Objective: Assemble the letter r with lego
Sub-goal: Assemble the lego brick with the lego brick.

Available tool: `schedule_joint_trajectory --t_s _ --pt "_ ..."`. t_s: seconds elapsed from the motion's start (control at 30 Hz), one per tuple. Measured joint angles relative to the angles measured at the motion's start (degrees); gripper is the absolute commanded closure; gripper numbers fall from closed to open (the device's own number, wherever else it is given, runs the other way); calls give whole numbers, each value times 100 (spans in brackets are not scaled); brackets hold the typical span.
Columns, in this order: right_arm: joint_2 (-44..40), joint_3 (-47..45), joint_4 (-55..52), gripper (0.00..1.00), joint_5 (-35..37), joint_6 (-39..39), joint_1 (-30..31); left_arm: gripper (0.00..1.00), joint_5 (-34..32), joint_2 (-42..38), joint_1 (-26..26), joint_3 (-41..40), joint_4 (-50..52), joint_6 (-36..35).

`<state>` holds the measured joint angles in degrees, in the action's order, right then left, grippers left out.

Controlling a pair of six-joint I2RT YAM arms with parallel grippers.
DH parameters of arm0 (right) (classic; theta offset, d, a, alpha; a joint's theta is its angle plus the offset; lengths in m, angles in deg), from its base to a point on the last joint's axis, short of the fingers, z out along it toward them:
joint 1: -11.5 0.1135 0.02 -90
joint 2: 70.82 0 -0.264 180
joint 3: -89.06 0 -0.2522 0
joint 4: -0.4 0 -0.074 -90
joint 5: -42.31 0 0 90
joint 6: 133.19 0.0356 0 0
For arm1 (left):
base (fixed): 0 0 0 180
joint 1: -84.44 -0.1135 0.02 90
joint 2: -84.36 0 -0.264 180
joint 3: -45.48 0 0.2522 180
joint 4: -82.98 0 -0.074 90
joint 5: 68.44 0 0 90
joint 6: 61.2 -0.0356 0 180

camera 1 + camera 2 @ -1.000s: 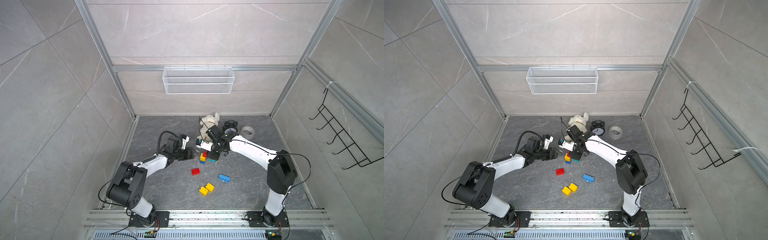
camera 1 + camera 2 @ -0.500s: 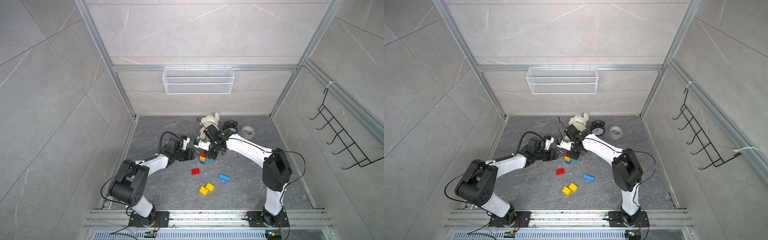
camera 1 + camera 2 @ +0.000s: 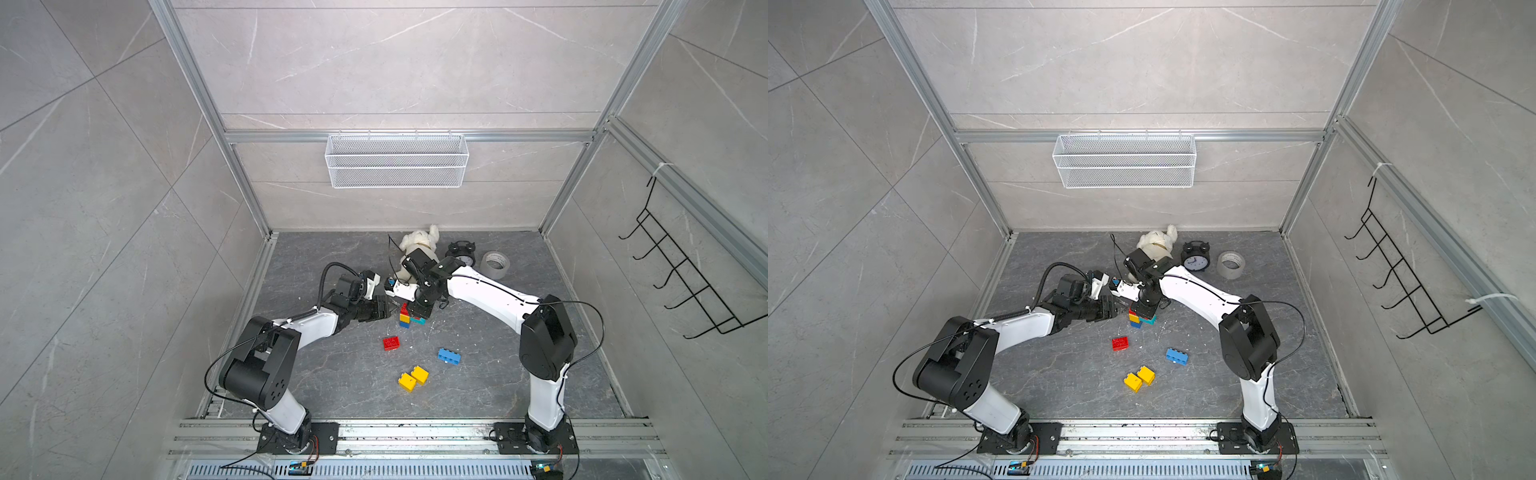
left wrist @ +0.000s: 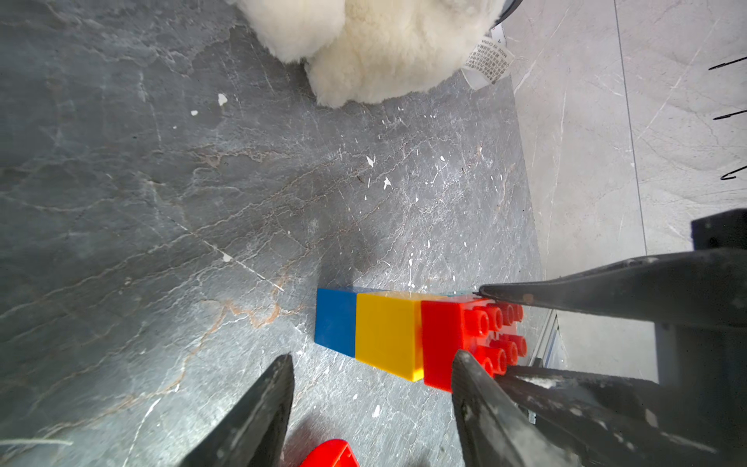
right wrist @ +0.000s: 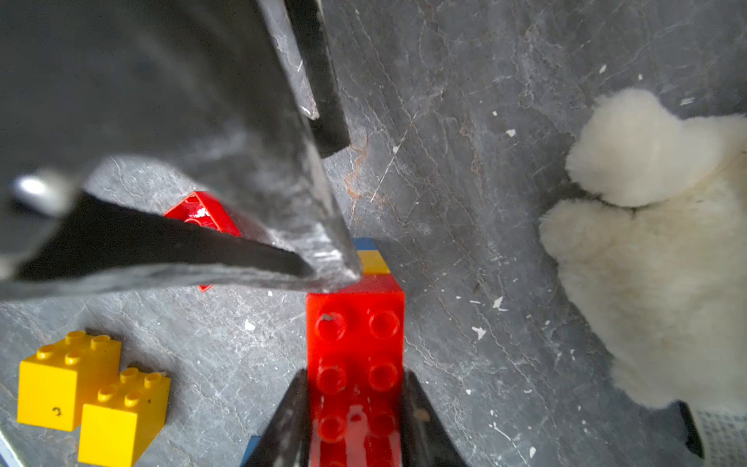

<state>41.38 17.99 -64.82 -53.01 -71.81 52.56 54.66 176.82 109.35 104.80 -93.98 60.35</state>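
Near floor: a pair of yellow bricks [image 3: 419, 374], touching each other and not yet used. Right of them lies a loose blue brick [image 3: 449, 356]; left and farther, a loose red brick [image 3: 390, 343].

Mid floor: an upright stack [image 3: 404, 318], blue under yellow under a red top brick [image 5: 355, 335]. A teal brick [image 3: 417, 320] shows beside the stack on the right; whether it is attached cannot be told.

The right gripper [image 5: 355, 374] pinches the red top brick from above. The left gripper [image 4: 372, 356] stands just left of the stack, jaws spread, holding nothing.

Far: plush toy [image 3: 419, 241], alarm clock [image 3: 461, 253], tape roll [image 3: 495, 264].

Assessment: stem partly built; four bricks still loose, and the r's arm is being set on the stem now.
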Motion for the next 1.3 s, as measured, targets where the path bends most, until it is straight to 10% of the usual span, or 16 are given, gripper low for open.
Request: schedule_joint_trajectory --t_s 1.3 --pt "345 546 -509 85 164 205 37 37 365 -39 120 -212 -772 61"
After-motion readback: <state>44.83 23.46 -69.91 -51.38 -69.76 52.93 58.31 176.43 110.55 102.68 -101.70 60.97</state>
